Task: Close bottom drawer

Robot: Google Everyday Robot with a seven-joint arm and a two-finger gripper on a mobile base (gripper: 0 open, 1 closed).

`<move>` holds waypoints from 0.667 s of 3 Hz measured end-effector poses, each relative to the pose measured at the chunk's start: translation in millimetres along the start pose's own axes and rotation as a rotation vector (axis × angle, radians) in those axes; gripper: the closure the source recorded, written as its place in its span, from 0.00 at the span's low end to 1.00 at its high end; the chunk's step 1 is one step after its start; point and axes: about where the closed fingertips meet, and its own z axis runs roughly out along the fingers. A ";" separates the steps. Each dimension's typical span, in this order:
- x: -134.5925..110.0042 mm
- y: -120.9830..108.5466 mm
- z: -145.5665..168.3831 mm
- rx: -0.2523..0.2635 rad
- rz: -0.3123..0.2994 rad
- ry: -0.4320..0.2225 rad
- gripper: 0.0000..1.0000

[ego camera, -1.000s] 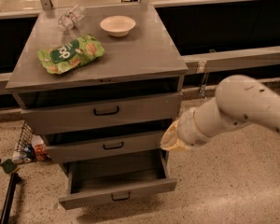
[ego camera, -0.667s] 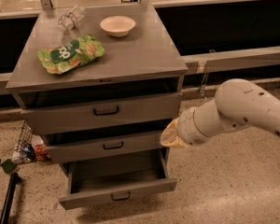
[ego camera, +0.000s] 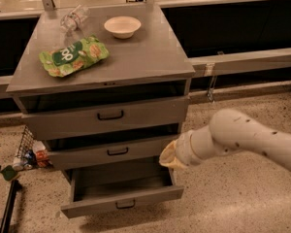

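The bottom drawer (ego camera: 121, 200) is the lowest of the grey cabinet's (ego camera: 106, 69) three drawers. It has a shallow grey front and a small black handle (ego camera: 125, 205), stands pulled out and looks empty inside. My white arm (ego camera: 242, 137) reaches in from the right. My gripper (ego camera: 168, 155) is at the arm's yellowish tip, by the cabinet's right front corner. It is level with the middle drawer (ego camera: 111, 152) and just above the bottom drawer's right side.
The top drawer (ego camera: 106, 116) and middle drawer stand slightly out. On the cabinet top lie a green snack bag (ego camera: 73, 56), a white bowl (ego camera: 122, 26) and a clear plastic bottle (ego camera: 72, 18). Clutter lies on the floor at the left (ego camera: 26, 159). A counter runs behind.
My arm's tip has moved a little down and to the left, closer to the bottom drawer's right side. The drawers have not moved.
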 end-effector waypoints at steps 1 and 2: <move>32.7 12.3 68.1 -0.011 0.013 -0.051 1.00; 71.0 26.4 139.3 -0.025 0.023 -0.031 1.00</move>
